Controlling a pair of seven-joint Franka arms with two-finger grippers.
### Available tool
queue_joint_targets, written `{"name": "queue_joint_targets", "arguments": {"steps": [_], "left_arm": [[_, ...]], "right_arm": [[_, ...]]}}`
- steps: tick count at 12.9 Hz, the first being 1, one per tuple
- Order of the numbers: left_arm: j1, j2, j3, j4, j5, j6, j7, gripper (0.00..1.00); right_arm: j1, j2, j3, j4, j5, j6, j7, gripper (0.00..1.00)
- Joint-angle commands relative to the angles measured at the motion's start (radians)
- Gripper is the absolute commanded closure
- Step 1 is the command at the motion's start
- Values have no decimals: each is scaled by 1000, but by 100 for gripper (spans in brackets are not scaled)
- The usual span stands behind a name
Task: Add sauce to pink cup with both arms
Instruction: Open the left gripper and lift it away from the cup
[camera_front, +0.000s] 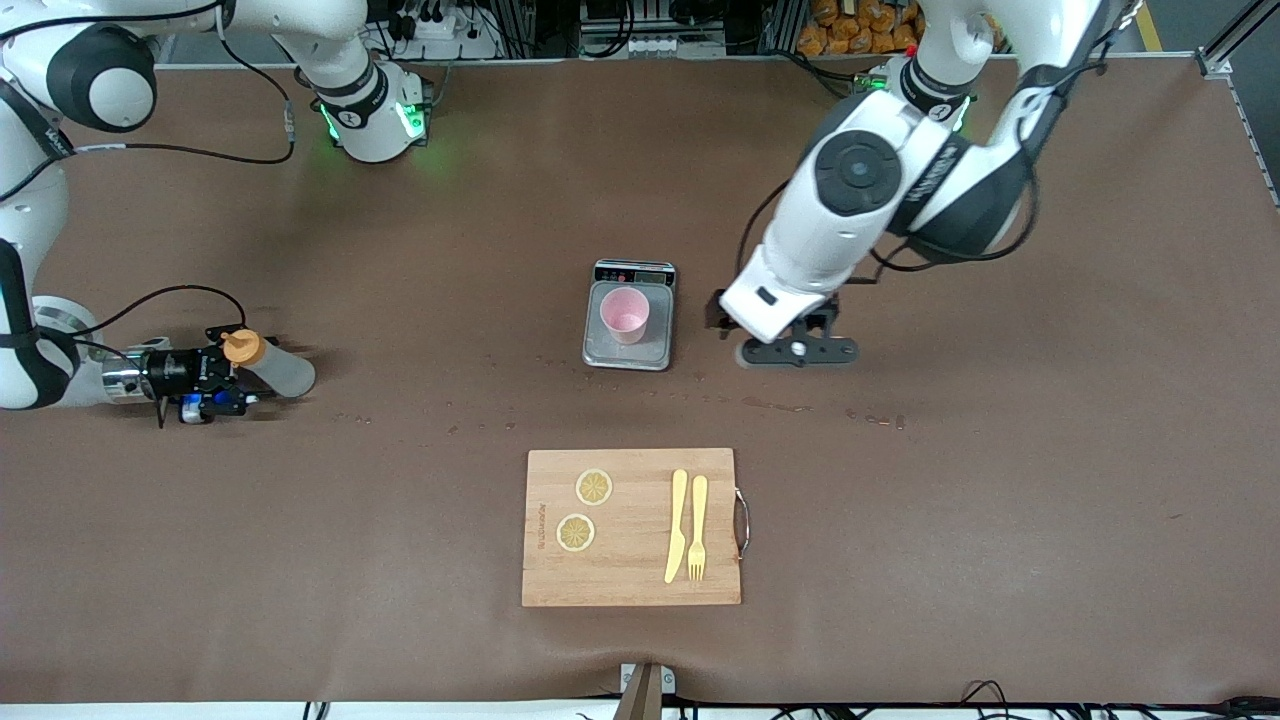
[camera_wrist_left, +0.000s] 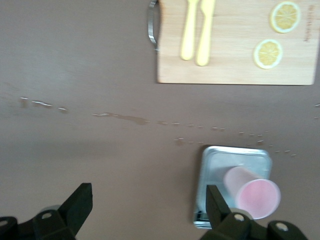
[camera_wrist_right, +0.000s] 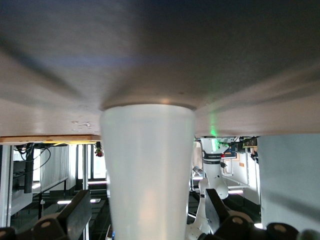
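The right tool (camera_front: 225, 385) is parked low at the right arm's end of the bench (camera_front: 1000, 500), fingers spread wide around the sauce (camera_front: 270, 365), not squeezed. The pink cup (camera_front: 625, 315) is sat upright on the grey scale (camera_front: 628, 355) mid-bench. The left tool (camera_front: 797, 350) is hung beside the scale, fingers apart, nothing held.

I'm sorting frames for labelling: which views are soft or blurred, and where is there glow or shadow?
Front view: sharp; green glow around both bases, soft shadow around the right gripper and bottle. Left wrist view: slightly soft, pink cup and cutting board smeared. Right wrist view: the sauce bottle fills the middle, out of focus, table streaked.
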Motion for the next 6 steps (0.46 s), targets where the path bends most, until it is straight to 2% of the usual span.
{"name": "queue_joint_targets", "arguments": {"steps": [1, 2, 3, 5, 6], "left_arm": [[44, -64, -8, -29, 24, -62, 74, 0], [58, -91, -5, -35, 22, -76, 111, 0], [78, -128, -2, -48, 21, -96, 164, 0], [70, -169, 62, -50, 19, -155, 256, 0], [64, -186, 93, -52, 18, -183, 298, 0]], "right_arm": [[30, -13, -4, -26, 25, -6, -15, 26], [25, -18, -2, -21, 25, -6, -15, 59], [24, -21, -2, -15, 25, -6, -12, 77], [18, -56, -4, -8, 25, -7, 5, 85], [13, -65, -5, 2, 24, -9, 11, 92]]}}
